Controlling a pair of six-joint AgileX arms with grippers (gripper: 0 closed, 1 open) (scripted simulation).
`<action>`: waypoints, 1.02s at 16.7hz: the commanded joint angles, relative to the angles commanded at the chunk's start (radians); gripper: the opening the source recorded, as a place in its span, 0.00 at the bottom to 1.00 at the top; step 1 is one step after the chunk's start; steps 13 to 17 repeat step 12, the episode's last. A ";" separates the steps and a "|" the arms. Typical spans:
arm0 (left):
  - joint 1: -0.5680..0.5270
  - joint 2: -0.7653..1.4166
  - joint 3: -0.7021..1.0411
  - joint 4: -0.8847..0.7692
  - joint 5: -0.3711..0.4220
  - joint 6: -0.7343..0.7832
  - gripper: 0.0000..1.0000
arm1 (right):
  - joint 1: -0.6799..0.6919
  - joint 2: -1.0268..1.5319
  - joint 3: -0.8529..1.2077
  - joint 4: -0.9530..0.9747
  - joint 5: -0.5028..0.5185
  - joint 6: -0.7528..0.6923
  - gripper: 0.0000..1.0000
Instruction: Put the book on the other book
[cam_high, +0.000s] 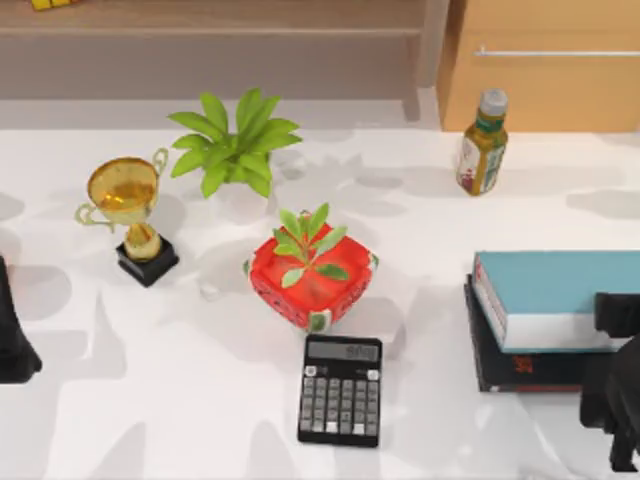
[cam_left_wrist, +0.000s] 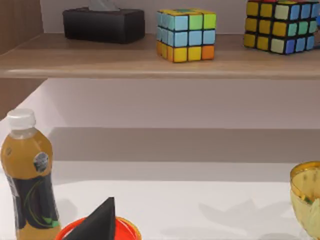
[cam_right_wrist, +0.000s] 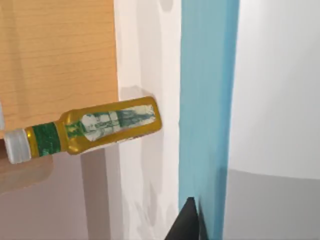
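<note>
My right gripper (cam_high: 618, 400) sits at the table's right edge, close to the near side, just beside the stacked books; I cannot tell how far its claw is open or whether it has hold of anything. The teal book (cam_high: 560, 298) lies flat on the black book (cam_high: 515, 368), whose red lettering peeks out below it. My left arm (cam_high: 14, 335) is parked at the left edge. Mid-table, a calculator (cam_high: 340, 389) lies before a red pot (cam_high: 312, 280). Farther back stand a trophy (cam_high: 130, 215), a leafy plant (cam_high: 232, 145) and a bottle (cam_high: 482, 143).
</note>
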 joint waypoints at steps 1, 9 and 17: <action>0.000 0.000 0.000 0.000 0.000 0.000 1.00 | 0.000 0.000 0.000 0.000 0.000 0.000 0.60; 0.000 0.000 0.000 0.000 0.000 0.000 1.00 | 0.000 0.000 0.000 0.000 0.000 0.000 1.00; 0.000 0.000 0.000 0.000 0.000 0.000 1.00 | 0.000 0.000 0.000 0.000 0.000 0.000 1.00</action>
